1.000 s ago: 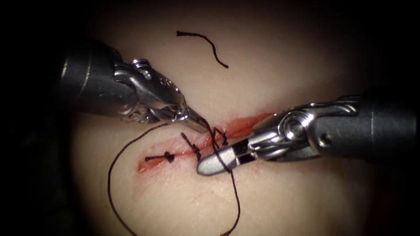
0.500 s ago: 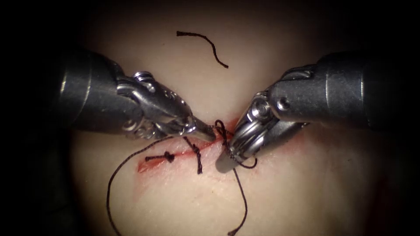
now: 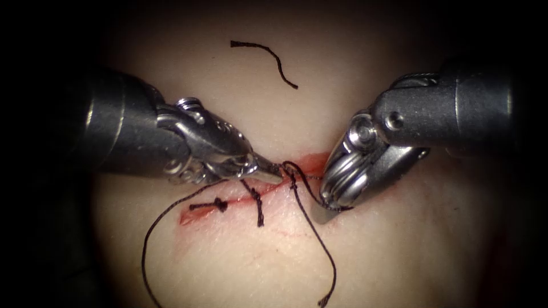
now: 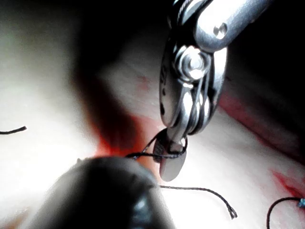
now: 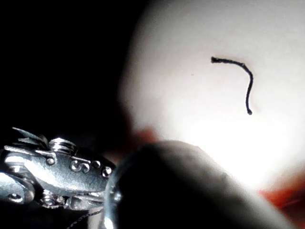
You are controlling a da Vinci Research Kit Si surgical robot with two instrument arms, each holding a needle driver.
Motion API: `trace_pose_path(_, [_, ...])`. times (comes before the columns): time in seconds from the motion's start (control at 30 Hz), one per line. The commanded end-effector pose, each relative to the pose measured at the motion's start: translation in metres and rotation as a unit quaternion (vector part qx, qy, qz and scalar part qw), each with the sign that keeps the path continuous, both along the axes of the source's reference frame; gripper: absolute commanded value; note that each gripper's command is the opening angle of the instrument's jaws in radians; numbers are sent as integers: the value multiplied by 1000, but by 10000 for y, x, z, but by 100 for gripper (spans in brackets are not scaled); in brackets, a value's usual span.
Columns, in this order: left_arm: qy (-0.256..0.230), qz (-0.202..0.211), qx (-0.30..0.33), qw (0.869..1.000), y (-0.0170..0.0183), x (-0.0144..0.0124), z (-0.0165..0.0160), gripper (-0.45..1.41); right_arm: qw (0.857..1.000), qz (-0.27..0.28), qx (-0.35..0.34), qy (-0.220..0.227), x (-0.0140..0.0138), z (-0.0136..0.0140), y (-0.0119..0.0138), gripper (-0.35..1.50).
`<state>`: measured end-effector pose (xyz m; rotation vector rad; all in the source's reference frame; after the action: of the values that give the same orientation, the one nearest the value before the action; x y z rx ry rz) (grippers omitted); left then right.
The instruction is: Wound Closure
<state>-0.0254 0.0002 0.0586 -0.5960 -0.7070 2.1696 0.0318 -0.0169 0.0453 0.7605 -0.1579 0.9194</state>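
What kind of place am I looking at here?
Likely a surgical-robot practice bench: the left tool holds dark thread looped around the right tool's jaws over a cut in pale tissue.

The long dark thread (image 3: 149, 239) runs off the lower edge of the endoscope view, so its far end is cut off. No curved needle can be made out. In the right wrist view a blurred dark round shaft (image 5: 190, 191) hides the right arm's own jaws.
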Motion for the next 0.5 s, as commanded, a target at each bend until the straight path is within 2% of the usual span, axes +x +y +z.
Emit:
trace_pose_path(0.03, [0, 0, -1, 1000, -1, -5, 6, -45, 1000, 10, 2, -9, 11, 5, 0, 46])
trace_pose_path(0.07, [0, 0, -1, 1000, -1, -5, 6, -45, 1000, 10, 2, -9, 11, 5, 0, 46])
trace_pose_path(0.13, [1, -1, -3, 1000, -2, -5, 7, -45, 1000, 7, 6, -11, 11, 6, -1, 27])
trace_pose_path(0.17, [1, -1, -3, 1000, -3, -5, 8, -45, 1000, 6, 7, -11, 11, 7, -1, 26])
trace_pose_path(0.5, [2, -5, -5, 1000, -4, -9, 10, -45, 1000, 5, 6, -16, 15, 18, -13, 34])
